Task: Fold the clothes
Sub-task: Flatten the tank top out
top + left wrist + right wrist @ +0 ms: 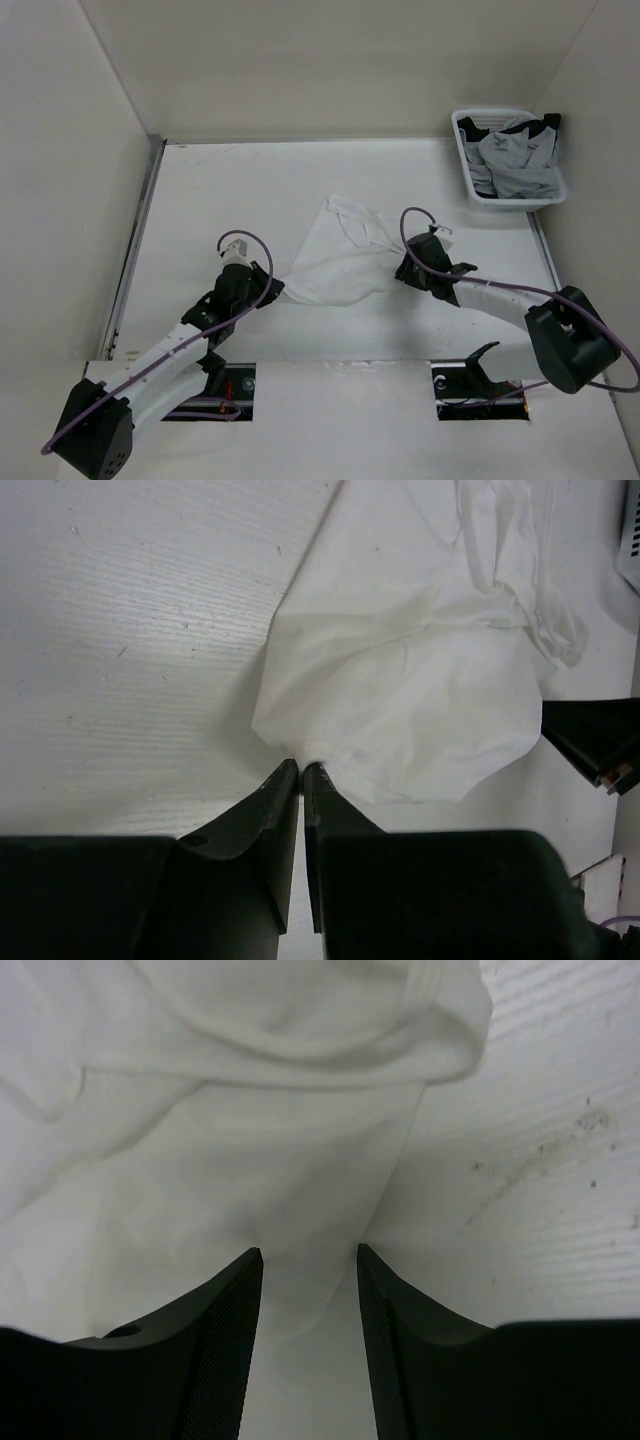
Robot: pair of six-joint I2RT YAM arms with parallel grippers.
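Observation:
The clothes [340, 255] are one white garment, crumpled and stretched across the middle of the white table. At its left end my left gripper [268, 290] is shut on a pinched corner of the cloth [400, 680]; the black fingertips [285, 780] meet with fabric between them. My right gripper [402, 268] sits at the garment's right edge. In the right wrist view its fingers [240, 1290] stand apart over a fold of the clothes [260, 1140], gripping nothing.
A white slatted basket [466, 165] holding grey and black garments [518, 160] stands at the far right of the table. White walls enclose the table on the left, back and right. Two cut-outs lie in the near edge by the arm bases.

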